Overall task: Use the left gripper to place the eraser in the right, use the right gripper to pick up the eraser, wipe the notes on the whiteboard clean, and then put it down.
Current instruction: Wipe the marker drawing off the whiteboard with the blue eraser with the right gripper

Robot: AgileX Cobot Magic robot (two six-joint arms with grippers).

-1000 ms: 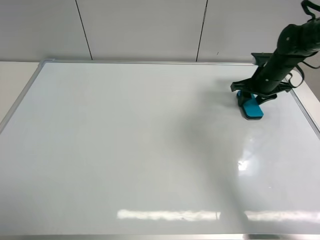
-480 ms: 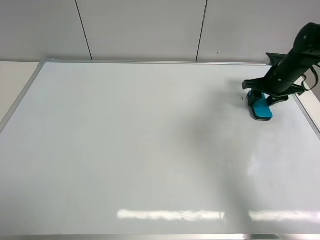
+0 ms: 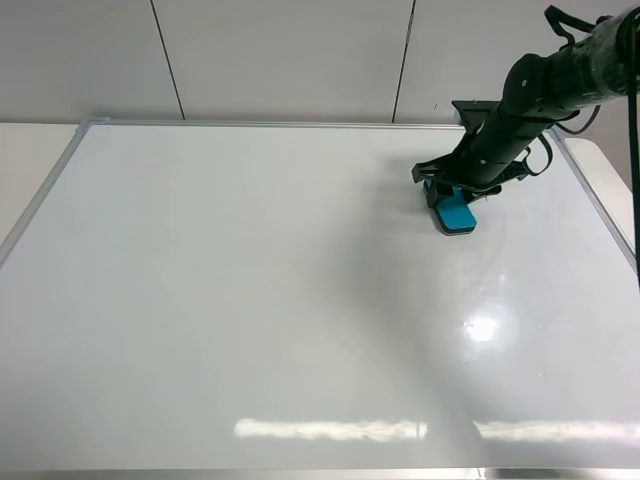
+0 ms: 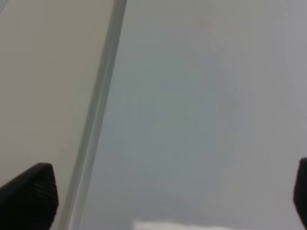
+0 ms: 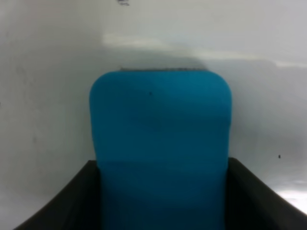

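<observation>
My right gripper (image 3: 447,194) is shut on the teal-blue eraser (image 3: 456,214) and presses it flat on the whiteboard (image 3: 250,280) at the upper right. In the right wrist view the eraser (image 5: 160,148) fills the middle between the black jaws. A faint dark marker speck (image 5: 123,2) remains just past the eraser; the notes are otherwise not visible. My left gripper is out of the exterior view; in the left wrist view its fingertips (image 4: 29,194) stand wide apart and empty over the board's silver frame (image 4: 98,115).
The board's silver frame (image 3: 600,215) runs close to the right of the arm. A white table edge (image 3: 30,160) lies left of the board. A panelled wall (image 3: 280,60) rises behind it.
My right gripper, with the eraser, slid right toward the frame and then back left across the board, ending further left than a second ago.
</observation>
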